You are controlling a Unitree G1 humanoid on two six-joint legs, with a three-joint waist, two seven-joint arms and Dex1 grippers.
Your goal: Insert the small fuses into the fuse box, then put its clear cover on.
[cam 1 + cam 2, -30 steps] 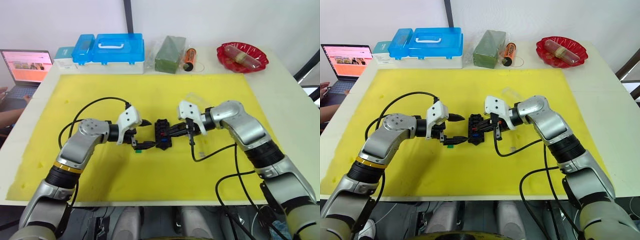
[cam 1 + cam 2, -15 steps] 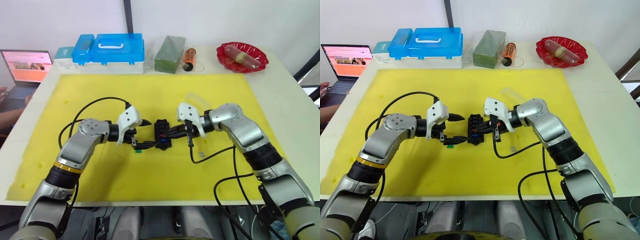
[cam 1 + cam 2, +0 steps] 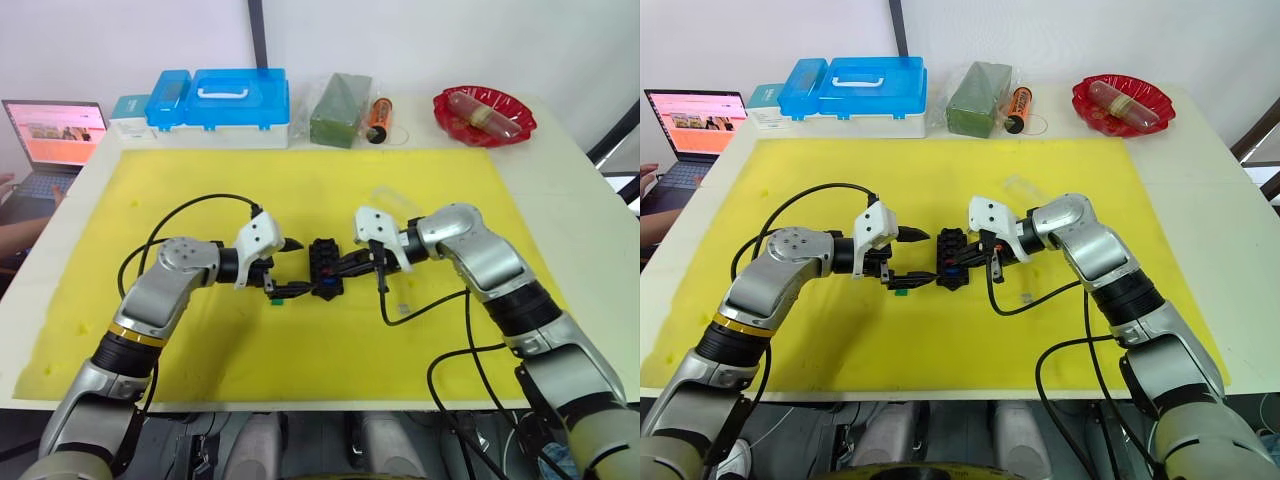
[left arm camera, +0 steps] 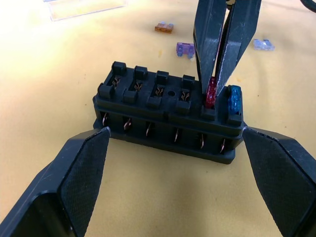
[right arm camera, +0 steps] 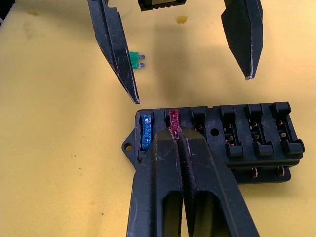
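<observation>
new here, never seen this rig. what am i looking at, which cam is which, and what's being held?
A two-armed humanoid at a yellow mat. Two pictures come from its head, looking down; two from its wrists, looking along each tool's fingers. The right tool is shut on a red fuse, pressing it into the black fuse box beside a seated blue fuse. The left tool is open, its fingers flanking the box. Loose on the mat: green fuse, orange fuse, purple fuse and the clear cover.

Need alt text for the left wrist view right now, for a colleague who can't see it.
The right tool pinches a red fuse into the black fuse box, beside a seated blue fuse. The left tool's open fingers flank the box; orange, purple and grey fuses lie beyond.
</observation>
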